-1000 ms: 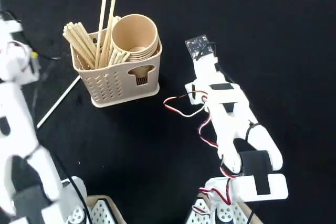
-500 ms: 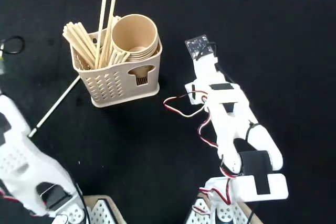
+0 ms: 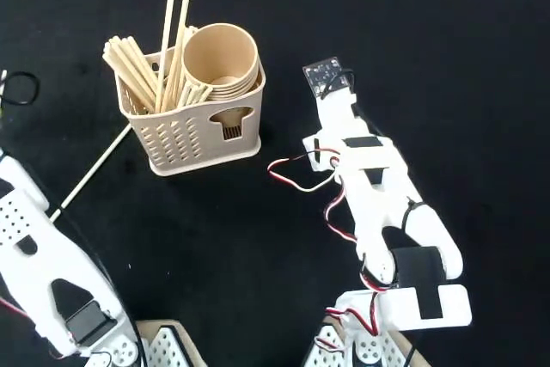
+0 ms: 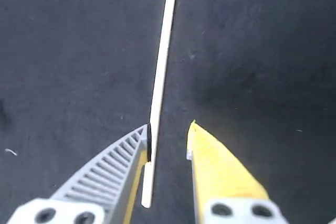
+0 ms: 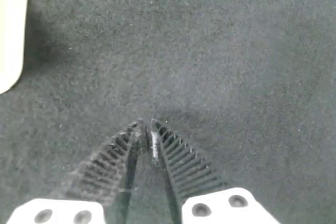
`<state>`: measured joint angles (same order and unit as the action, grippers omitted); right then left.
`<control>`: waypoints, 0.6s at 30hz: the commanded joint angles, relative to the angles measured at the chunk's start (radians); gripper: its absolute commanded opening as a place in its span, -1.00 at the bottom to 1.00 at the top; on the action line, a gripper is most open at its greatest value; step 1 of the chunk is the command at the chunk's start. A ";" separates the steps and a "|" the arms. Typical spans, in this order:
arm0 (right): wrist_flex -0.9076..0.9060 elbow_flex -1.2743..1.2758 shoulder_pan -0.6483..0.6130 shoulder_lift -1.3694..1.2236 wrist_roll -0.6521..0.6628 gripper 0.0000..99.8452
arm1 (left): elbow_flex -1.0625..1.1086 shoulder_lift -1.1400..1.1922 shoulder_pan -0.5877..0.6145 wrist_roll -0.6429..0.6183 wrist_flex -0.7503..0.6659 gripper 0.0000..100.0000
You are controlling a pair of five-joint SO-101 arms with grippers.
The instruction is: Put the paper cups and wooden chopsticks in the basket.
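Left gripper [image 4: 169, 128] is partly open and holds nothing. Its grey finger touches a loose pale wooden chopstick [image 4: 161, 56], which lies flat on the black cloth table [image 3: 447, 58]; the yellow finger is just beside it. The beige perforated plastic basket [image 3: 193, 139] holds the stacked tan paper cups [image 3: 222, 58] and bundled chopsticks [image 3: 133, 62]. Right gripper [image 5: 146, 127] is closed on nothing.

Risk, judged: the grip sits near the stick's end, so closing may pivot it or roll it out.

The left wrist view gives the finger-to-stick contact. The high view gives the stick's far end at its left edge.

The loose chopstick [image 4: 161, 77] at the left gripper and the basket [image 5: 10, 30] are cut off at wrist-view edges.
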<state>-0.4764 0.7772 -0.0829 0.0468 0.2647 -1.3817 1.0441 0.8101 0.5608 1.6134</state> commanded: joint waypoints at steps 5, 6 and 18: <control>0.014 -0.010 -0.012 0.005 0.009 -0.98 | 0.091 0.049 0.062 0.046 -0.178 -0.73; 0.014 -0.010 -0.012 0.005 0.009 -0.98 | 0.108 0.057 0.064 0.046 -0.186 -0.73; 0.014 -0.010 -0.011 0.005 0.009 -0.98 | 0.197 0.063 0.051 0.043 -0.190 -0.74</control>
<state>-0.4764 0.7772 -0.0829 0.0468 0.2647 -1.1884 1.1208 0.8654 0.5976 1.4277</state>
